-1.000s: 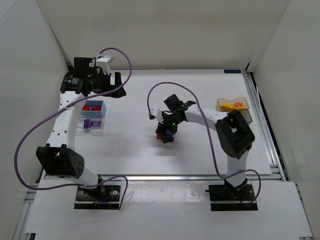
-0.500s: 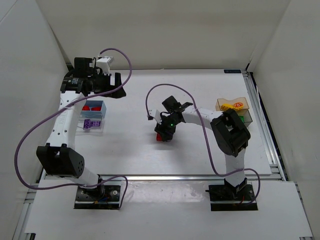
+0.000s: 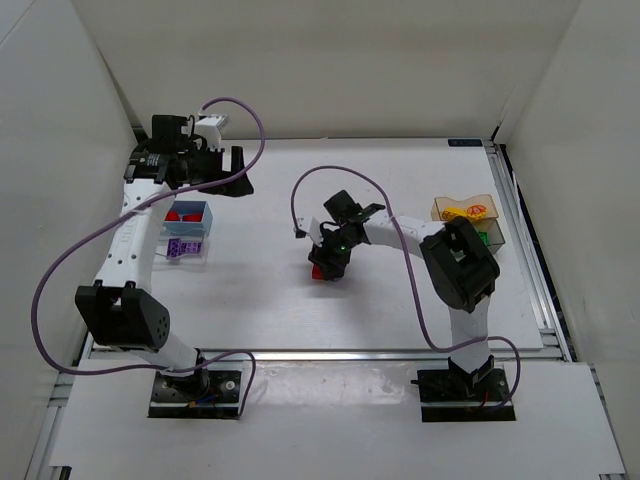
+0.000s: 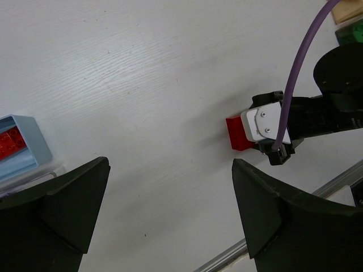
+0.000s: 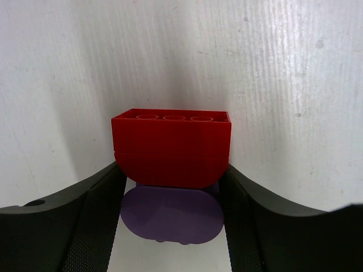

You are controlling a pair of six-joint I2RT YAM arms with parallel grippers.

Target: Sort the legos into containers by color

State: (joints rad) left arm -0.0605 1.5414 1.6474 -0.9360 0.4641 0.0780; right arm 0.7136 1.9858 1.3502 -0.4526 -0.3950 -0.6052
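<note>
In the right wrist view a red lego (image 5: 171, 144) stacked on a rounded purple lego (image 5: 172, 215) sits between my right gripper's (image 5: 172, 173) fingers, which press on both of its sides. Seen from above, this right gripper (image 3: 328, 262) is low over the table's middle, with the red lego (image 3: 320, 272) showing under it. My left gripper (image 3: 225, 170) hangs open at the back left, nothing between its fingers (image 4: 68, 198). Its camera also catches the red lego (image 4: 237, 133) far below. The blue container (image 3: 207, 215) holds red legos (image 3: 181, 215).
A clear container (image 3: 200, 252) with purple legos stands just in front of the blue one. At the right edge are a tan container (image 3: 440, 208) with yellow legos and a dark container (image 3: 497, 232) with a green one. Purple cables loop over both arms.
My right gripper has closed from wide open onto the red-and-purple lego and shifted slightly left. The left arm has barely moved.
</note>
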